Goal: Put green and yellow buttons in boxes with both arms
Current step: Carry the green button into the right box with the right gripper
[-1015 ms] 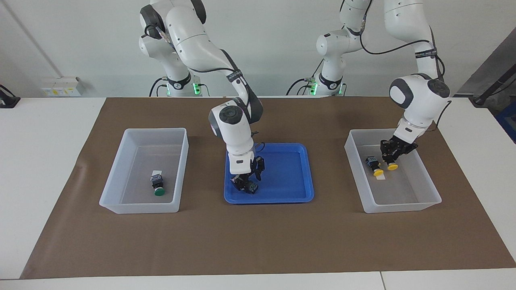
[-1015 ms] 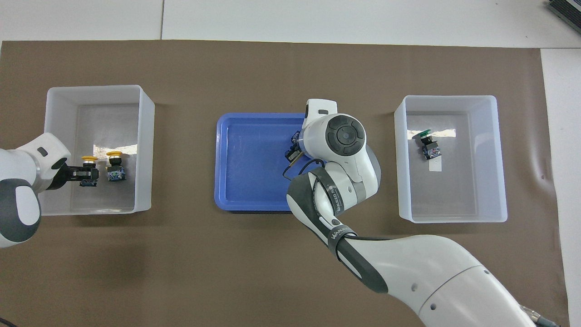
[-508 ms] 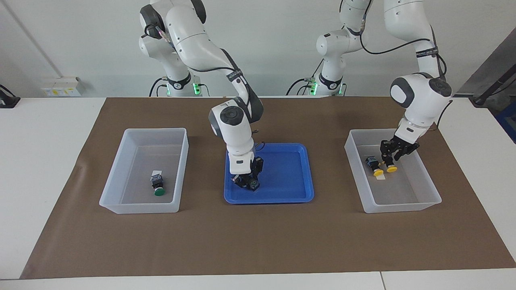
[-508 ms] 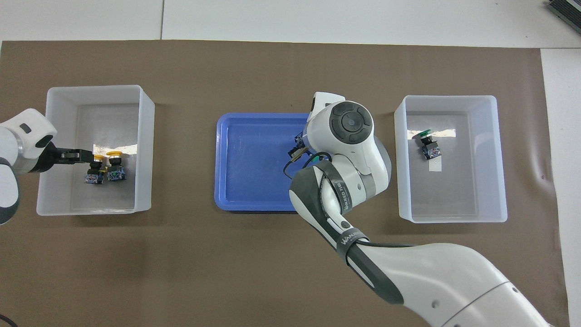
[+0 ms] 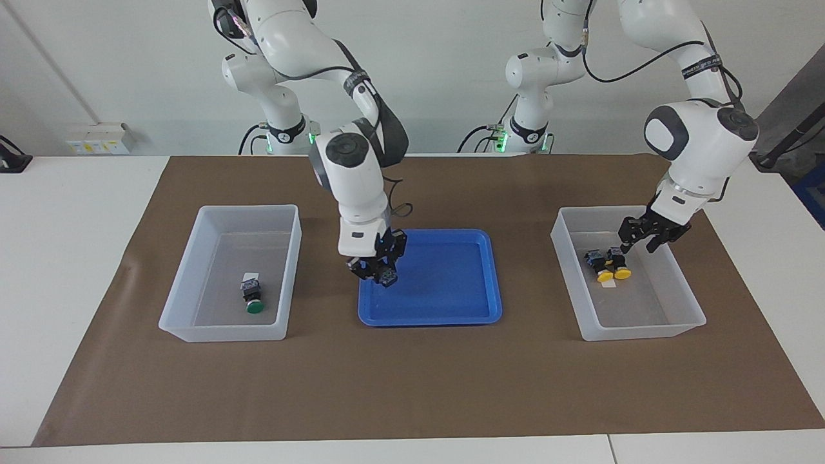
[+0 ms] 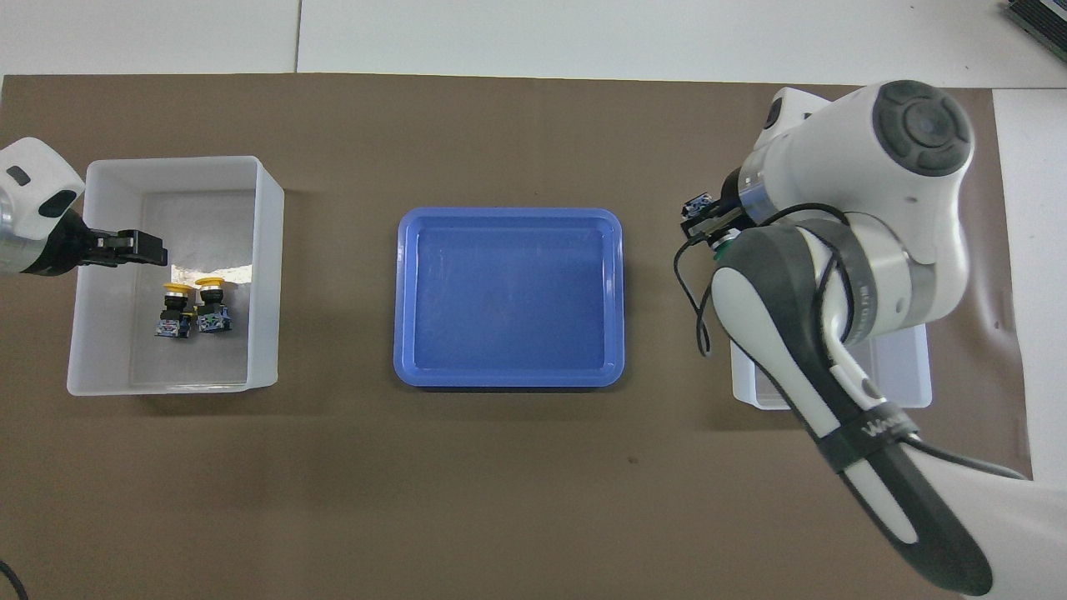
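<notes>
Both yellow buttons (image 5: 606,264) now released; right end effector (image 5: 377,274) lifted.

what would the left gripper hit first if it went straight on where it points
Likely the bare floor of the box under it, beside the yellow buttons; the left gripper slants down, so depth is unsure.
</notes>
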Robot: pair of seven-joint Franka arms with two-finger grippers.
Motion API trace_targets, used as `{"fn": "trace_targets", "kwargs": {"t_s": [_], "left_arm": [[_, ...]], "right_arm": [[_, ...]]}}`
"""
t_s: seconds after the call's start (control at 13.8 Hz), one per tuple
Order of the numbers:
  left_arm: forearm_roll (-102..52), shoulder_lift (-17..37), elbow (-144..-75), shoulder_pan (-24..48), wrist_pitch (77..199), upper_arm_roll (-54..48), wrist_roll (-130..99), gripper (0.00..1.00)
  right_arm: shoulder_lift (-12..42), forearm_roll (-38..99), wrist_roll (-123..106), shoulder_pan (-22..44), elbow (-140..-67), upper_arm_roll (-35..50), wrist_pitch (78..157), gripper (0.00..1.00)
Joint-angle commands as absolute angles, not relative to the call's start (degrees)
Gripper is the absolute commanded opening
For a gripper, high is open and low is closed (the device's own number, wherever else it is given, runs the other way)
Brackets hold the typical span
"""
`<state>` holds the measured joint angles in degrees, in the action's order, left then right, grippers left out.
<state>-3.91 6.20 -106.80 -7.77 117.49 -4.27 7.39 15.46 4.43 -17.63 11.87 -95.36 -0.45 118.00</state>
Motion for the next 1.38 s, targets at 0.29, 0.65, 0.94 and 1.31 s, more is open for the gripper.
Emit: {"fn": "trace_targets", "kwargs": {"t_s": [0.29, 0.65, 0.94, 1.31], "left_arm": [[-4.04, 10.98, -92.91, -0.45, 104.87, -3.6, -2.45, 0.67], [-3.96, 10.72, -88.7, 3.51, 96.79, -3.96, -6.76, 0.68], [-4.04, 10.81, -86.58, 5.88, 93.08, -4.13, -10.89, 0.68], [-4.13, 11.6, -82.8, 7.12, 85.79, -4.13, -12.48, 0.69]], "right_arm": [[11.7, 4.13, -36.2, -0.87, -109.03, 0.35, 126.17, 0.0], [13.62, 3.96, -40.25, -3.52, -118.64, 0.35, 142.63, 0.0], [14.94, 3.96, -40.25, -3.6, -119.35, 0.35, 145.37, 0.02], [15.91, 3.78, -40.69, -4.13, -117.35, 0.35, 145.55, 0.05]]}}
